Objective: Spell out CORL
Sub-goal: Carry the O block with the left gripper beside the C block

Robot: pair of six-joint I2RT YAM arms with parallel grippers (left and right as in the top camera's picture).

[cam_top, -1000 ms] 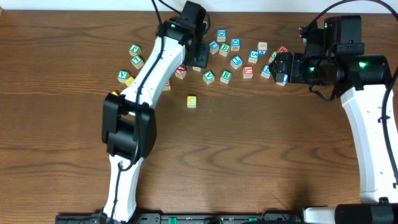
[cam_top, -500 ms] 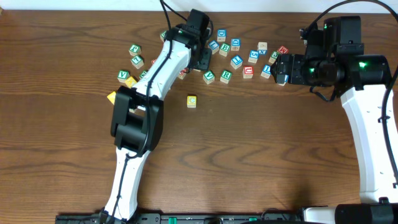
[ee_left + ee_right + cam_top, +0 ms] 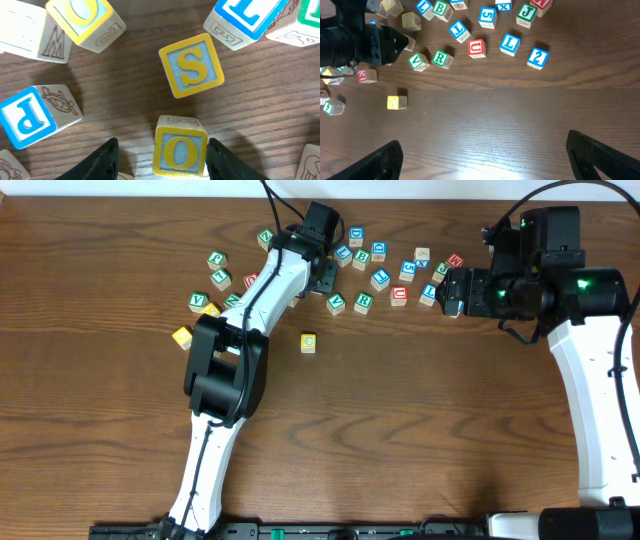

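A yellow O block (image 3: 180,150) sits on the table between the open fingers of my left gripper (image 3: 162,159), closer to the right finger. A yellow S block (image 3: 192,65) lies just beyond it. In the overhead view the left gripper (image 3: 322,275) is low among the back cluster of letter blocks. A yellow C block (image 3: 308,342) stands alone nearer the front, and it also shows in the right wrist view (image 3: 396,102). A green R block (image 3: 440,58) and a blue L block (image 3: 509,43) lie in the cluster. My right gripper (image 3: 482,150) is open and empty, raised at the right (image 3: 450,290).
Several other letter blocks are scattered along the back: a blue P (image 3: 27,117), a red U (image 3: 476,48), a green V (image 3: 418,61), and a yellow block (image 3: 181,336) at the left. The wooden table (image 3: 400,420) stretches toward the front.
The left arm's elbow has swung right, uncovering a yellow block at the left. The left gripper has settled over the O block. The right arm has stayed put.
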